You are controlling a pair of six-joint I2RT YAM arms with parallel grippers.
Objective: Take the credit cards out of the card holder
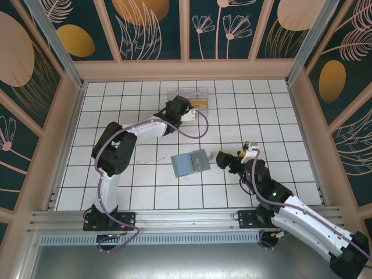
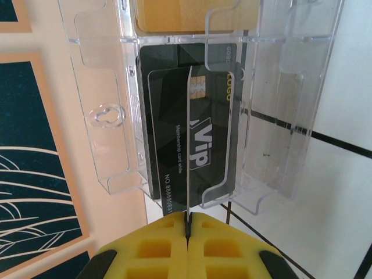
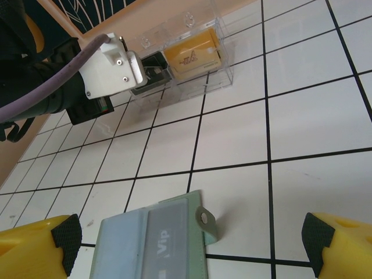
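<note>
Card holder [image 1: 190,163] lies open and flat on the white-tiled bench [image 1: 145,192], blue-grey inside facing up, about mid-bench. From the right wrist, the card holder [image 3: 151,238] has a card marked "Vip" [image 3: 165,250] in its clear-window pocket and its snap tab [image 3: 206,221] sticks out on the right edge.

Right pincer [image 1: 224,158] is just to the right of the card holder. Jaws are spread wide and grip nothing. In the right wrist view the right pincer [image 3: 192,238] has one yellow finger on each side of the holder's near end, and I can't tell whether it touches.

Clear box [image 1: 174,96] lies on the bench well beyond the card holder, toward the far wall. Left pincer [image 1: 187,110] is at the holder-facing side of that box.

In the left wrist view the left pincer [image 2: 188,229] has its yellow pads pressed together, clamped on a thin card seen edge-on [image 2: 189,145]. That card runs up into the nearer compartment of the clear box [image 2: 279,104].

A black Vip card [image 2: 168,116] lies flat in the same compartment, behind the edge-on card. I can't tell whether the two touch.

Gold card [image 2: 174,14] is in the next compartment, further from the pincer. It also shows from above [image 1: 199,103] and from the right wrist [image 3: 195,55].
</note>
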